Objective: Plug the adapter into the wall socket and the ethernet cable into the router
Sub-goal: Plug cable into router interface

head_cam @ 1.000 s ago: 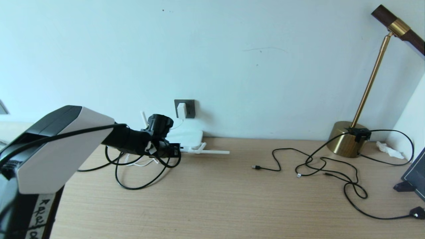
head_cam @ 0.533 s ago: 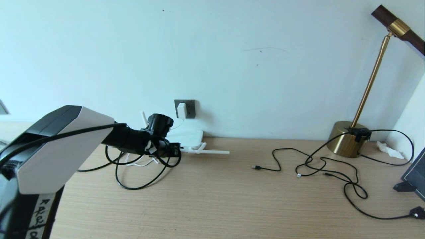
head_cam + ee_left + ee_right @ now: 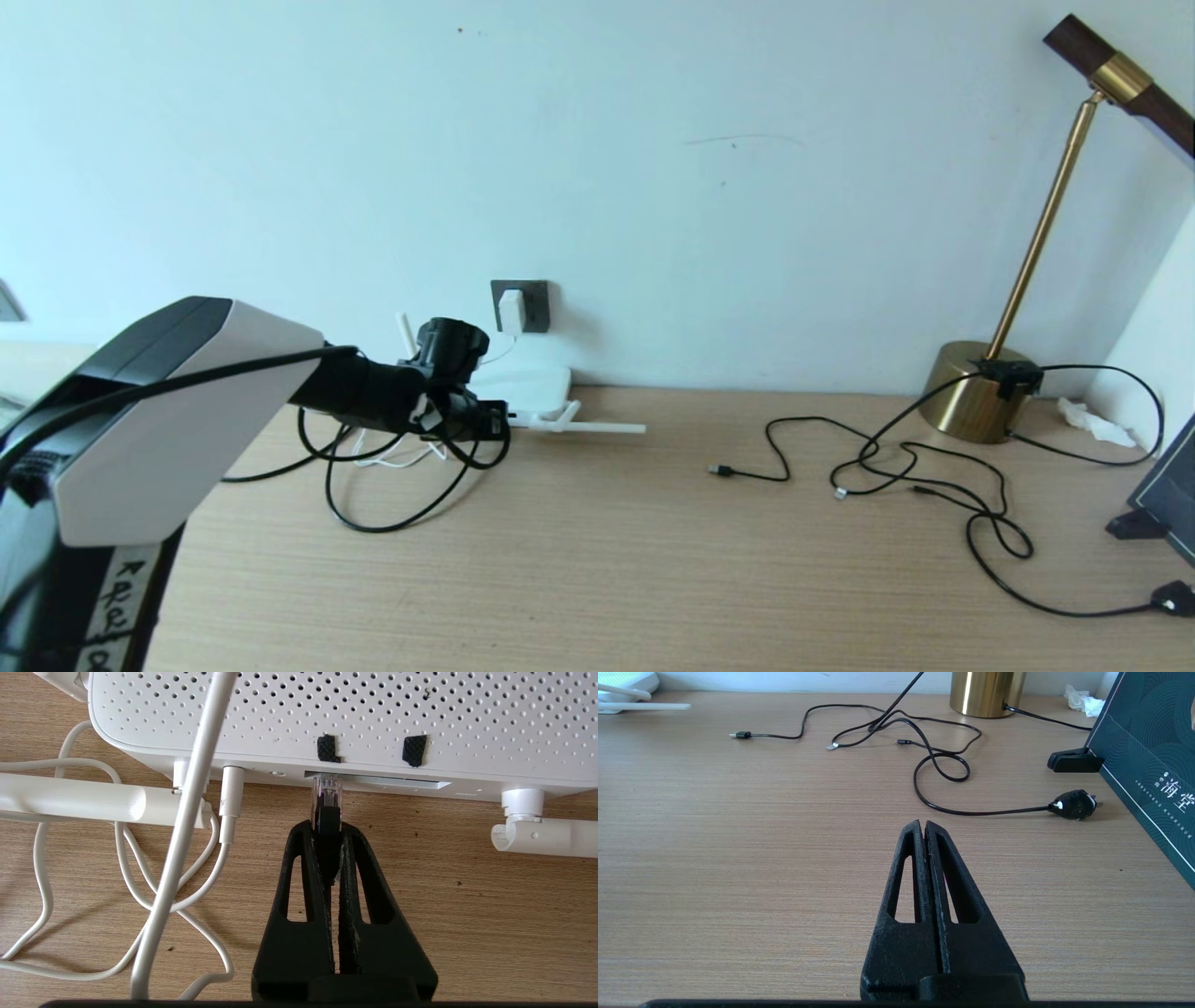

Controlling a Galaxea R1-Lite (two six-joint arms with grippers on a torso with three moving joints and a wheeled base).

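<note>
item 1, my left gripper (image 3: 327,828): reached out to the far left of the desk (image 3: 597,560), at the router's near edge. jaws pinching the ethernet cable (image 3: 392,523) by its plug; the clear tip (image 3: 326,792) sticks out past my fingertips and sits right at the router's port strip; whether it is seated i cannot tell.

item 2, my right gripper (image 3: 923,828): parked low over the near middle of the desk, jaws pressed together on nothing.

item 3, router (image 3: 523,385): flat white box against the far wall, left of centre, one antenna (image 3: 597,428) lying flat on the desk to its right. perforated top, two small dark patches near the port edge.

item 4, adapter (image 3: 511,310): white cube sitting in the wall socket (image 3: 534,306), just above the router. its thin white cord (image 3: 42,891) loops on the desk beside the router.

item 5, ethernet cable slack: black loops on the desk, left of the router, under my left arm.

item 6, other goods: brass lamp (image 3: 976,401) far right; thin black cables (image 3: 934,476) strewn in front of it; dark green box (image 3: 1148,765) at the right edge.
</note>
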